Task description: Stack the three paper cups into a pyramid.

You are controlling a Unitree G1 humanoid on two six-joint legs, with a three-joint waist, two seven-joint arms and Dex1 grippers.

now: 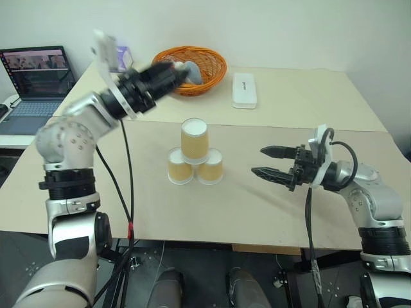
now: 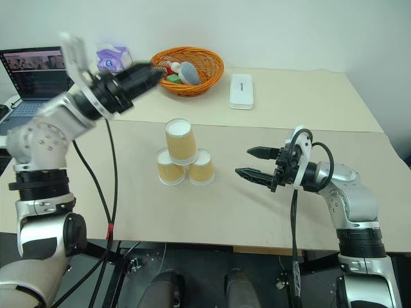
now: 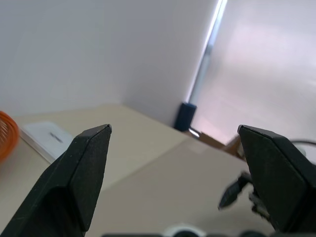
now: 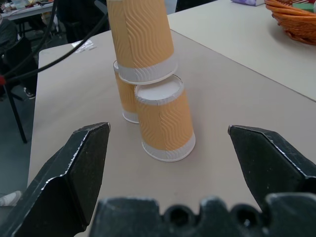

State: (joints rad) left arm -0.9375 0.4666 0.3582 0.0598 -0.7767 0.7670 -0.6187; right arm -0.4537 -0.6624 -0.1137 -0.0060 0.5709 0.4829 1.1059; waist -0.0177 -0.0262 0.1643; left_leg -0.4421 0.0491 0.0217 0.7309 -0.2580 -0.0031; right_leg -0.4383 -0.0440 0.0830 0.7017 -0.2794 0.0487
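Observation:
The three paper cups stand as a pyramid in the middle of the table: a left base cup (image 1: 180, 166) and a right base cup (image 1: 210, 167) side by side, with the top cup (image 1: 194, 138) resting on both. They are tan with white rims. My left gripper (image 1: 184, 71) hovers high above and behind the pyramid, near the basket, open and holding nothing; its fingers (image 3: 84, 173) stand wide apart. To the right of the cups my right gripper (image 1: 259, 162) is open and pointing at them, a short way off. The right wrist view shows the pyramid (image 4: 165, 118) between its spread fingers.
An orange wicker basket (image 1: 204, 67) with small items stands at the back, a white case (image 1: 244, 90) to its right. A purple box (image 2: 112, 56) and a laptop (image 1: 35, 77) are at the back left. The table's front edge runs well in front of the cups.

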